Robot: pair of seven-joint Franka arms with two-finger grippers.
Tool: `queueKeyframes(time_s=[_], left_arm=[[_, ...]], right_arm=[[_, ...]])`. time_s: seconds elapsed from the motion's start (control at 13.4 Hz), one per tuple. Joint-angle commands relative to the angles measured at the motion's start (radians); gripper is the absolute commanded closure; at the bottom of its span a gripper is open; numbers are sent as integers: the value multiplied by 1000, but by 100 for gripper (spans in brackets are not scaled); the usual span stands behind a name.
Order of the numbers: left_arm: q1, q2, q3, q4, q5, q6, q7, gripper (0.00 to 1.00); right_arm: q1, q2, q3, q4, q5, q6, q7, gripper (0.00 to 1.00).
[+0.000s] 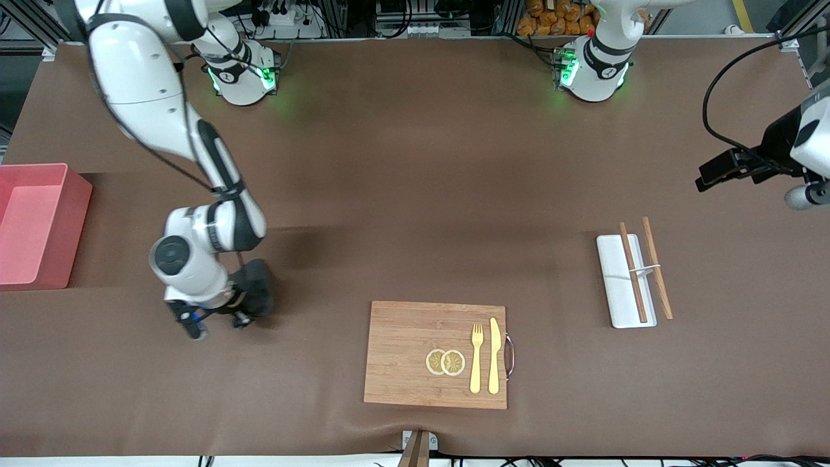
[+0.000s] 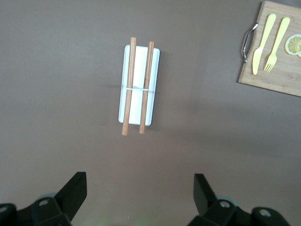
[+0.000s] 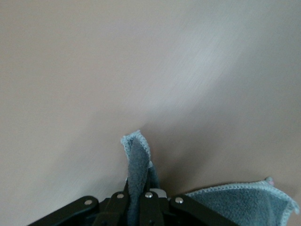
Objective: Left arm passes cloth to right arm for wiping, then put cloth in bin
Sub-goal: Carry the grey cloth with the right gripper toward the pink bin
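Observation:
My right gripper is shut on the dark grey cloth and presses it on the brown table, between the bin and the cutting board. In the right wrist view the cloth stands pinched between the jaws, with a fold spread on the table. The salmon-pink bin stands at the right arm's end of the table. My left gripper is open and empty, raised high over the left arm's end of the table, and it is still moving.
A wooden cutting board with lemon slices, a fork and a knife lies near the front edge. A white tray with chopsticks lies toward the left arm's end.

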Motion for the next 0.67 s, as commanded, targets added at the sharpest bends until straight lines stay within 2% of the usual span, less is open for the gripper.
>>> queueKeyframes(time_s=[0.0,0.15,0.3,0.37,0.59], left_arm=[[24,-61,-28,-70,-3,28,18,0],[23,-76,-28,-68,-4,21,19,0],[15,-93,-17,-70,-4,11,4,0],[13,-95,-16,-70,-4,11,4,0],[10,-98,-14,-68,0,1,-7,0]], right_arm=[[65,-70,-4,-8,-1,-69,108,100],[59,-161,-4,28,16,-236,101,100],[22,-209,-14,102,14,-406,28,100],[-39,-230,-14,108,13,-453,-75,100],[-284,-267,-9,110,27,-493,-574,100]])
